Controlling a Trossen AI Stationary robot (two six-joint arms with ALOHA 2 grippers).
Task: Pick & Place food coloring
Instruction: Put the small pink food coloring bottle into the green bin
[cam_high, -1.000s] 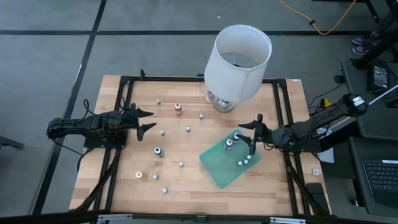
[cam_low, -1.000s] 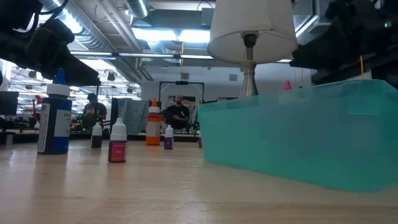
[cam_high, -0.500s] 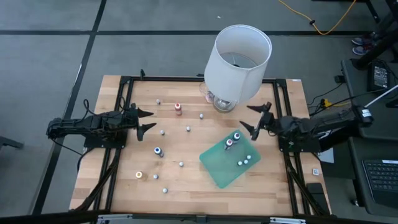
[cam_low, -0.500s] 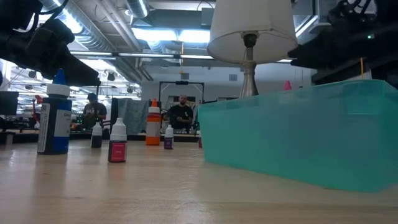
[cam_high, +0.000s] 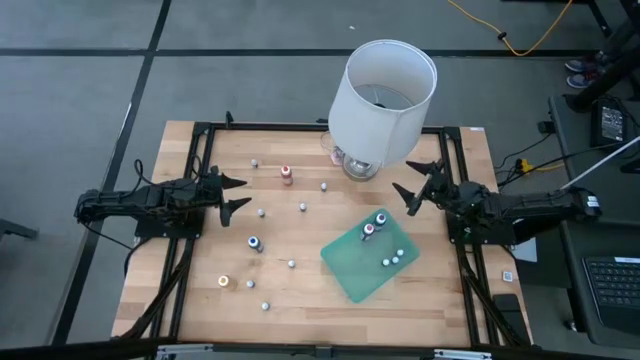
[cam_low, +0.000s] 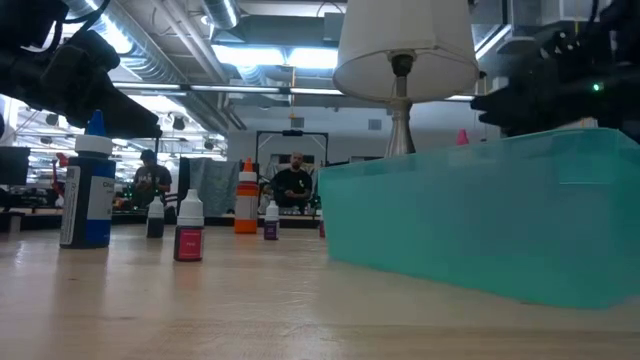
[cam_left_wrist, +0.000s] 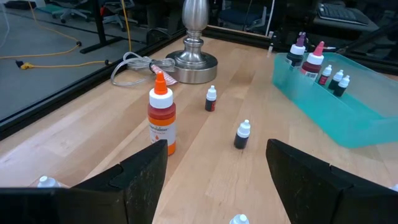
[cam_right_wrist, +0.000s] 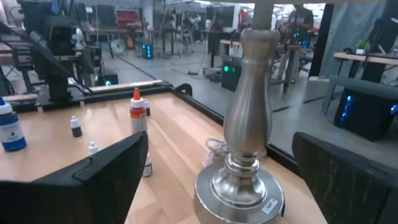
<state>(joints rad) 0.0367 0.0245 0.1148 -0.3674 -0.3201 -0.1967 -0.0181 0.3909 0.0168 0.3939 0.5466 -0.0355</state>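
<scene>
Several tiny food coloring bottles stand upright on the wooden table: an orange-red one (cam_high: 287, 175), a blue one (cam_high: 255, 243), a yellow one (cam_high: 223, 282) and white-topped ones such as (cam_high: 303, 207). Several more stand in the teal tray (cam_high: 350, 272), among them a pink-topped one (cam_high: 368, 230). My left gripper (cam_high: 238, 194) is open and empty at the table's left side. My right gripper (cam_high: 415, 185) is open and empty, between the tray and the lamp base (cam_high: 360, 165). In the right wrist view, that base (cam_right_wrist: 247, 162) is close ahead between my fingers.
A tall lamp with a big white shade (cam_high: 385, 95) stands at the far middle, with a cable (cam_left_wrist: 134, 62) coiled by its base. Black frame rails (cam_high: 195, 180) run along the table's sides. People show in the room beyond (cam_low: 293, 185).
My right gripper has drawn back from above the tray's far corner toward the table's far right. It has turned its open fingers toward the lamp base. The bottles in the tray stand as before. My left arm has kept still.
</scene>
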